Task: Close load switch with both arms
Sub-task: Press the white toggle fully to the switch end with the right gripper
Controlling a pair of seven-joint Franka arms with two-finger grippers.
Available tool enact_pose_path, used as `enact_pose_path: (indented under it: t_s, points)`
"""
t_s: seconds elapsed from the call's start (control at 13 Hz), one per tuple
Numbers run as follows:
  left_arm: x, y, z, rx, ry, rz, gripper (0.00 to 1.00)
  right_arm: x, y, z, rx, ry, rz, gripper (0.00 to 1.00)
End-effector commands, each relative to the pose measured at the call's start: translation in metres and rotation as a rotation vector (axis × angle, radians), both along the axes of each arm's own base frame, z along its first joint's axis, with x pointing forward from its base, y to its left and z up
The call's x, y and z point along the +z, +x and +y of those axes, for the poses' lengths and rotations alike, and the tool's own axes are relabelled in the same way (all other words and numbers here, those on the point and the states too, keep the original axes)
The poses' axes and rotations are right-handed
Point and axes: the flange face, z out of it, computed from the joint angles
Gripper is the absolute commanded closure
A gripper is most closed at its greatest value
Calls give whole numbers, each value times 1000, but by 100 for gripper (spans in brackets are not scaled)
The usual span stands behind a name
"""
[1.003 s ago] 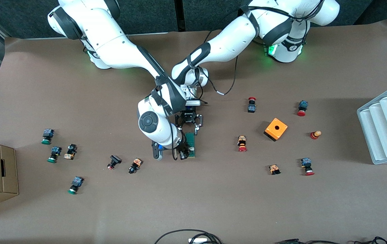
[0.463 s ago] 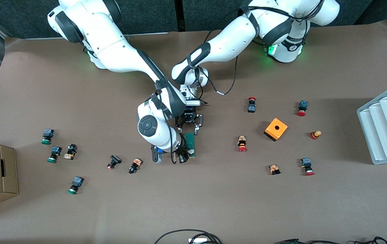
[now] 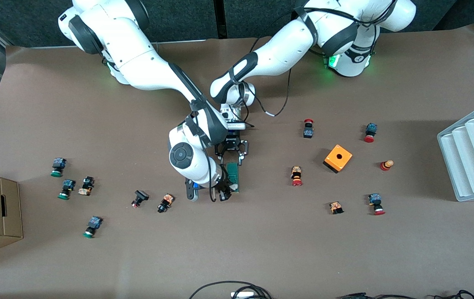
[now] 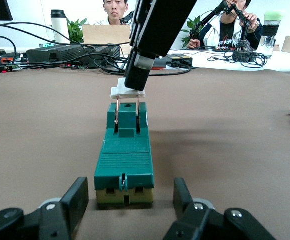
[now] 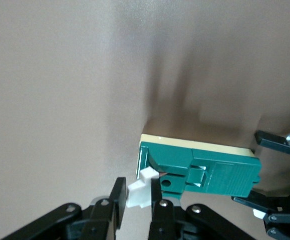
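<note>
1. Two arms met at the middle of the table [image 3: 261, 249], where the switch [image 3: 233, 177] lay flat, one short end toward the robots' bases and the other toward the front camera.
2. The left gripper [image 4: 130, 202] sat low at the switch's end nearer the bases, its fingers [image 4: 75, 197] standing on either side of that end with a gap showing on each side in the left wrist view; they did not visibly touch the green body.
3. The right gripper [image 5: 135, 197] was at the end nearer the front camera, fingers [image 5: 118, 200] closed on the white tab [image 5: 139, 192], which stood raised on two thin metal arms.
4. An orange cube [image 3: 338, 158] sat toward the left arm's end, well apart from the switch.
5. Small push buttons [image 3: 297, 176] lay scattered toward both ends of the table.
</note>
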Motion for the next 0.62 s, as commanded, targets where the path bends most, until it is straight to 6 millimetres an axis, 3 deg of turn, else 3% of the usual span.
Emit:
enact_pose_path:
  t_s: [0.0, 0.54]
  points:
    - [-15, 4, 1, 3, -4, -2, 25, -10, 10, -1, -21, 22, -4, 74]
    - [-15, 5, 1, 4, -4, -3, 25, -19, 11, 0, -21, 18, -2, 74]
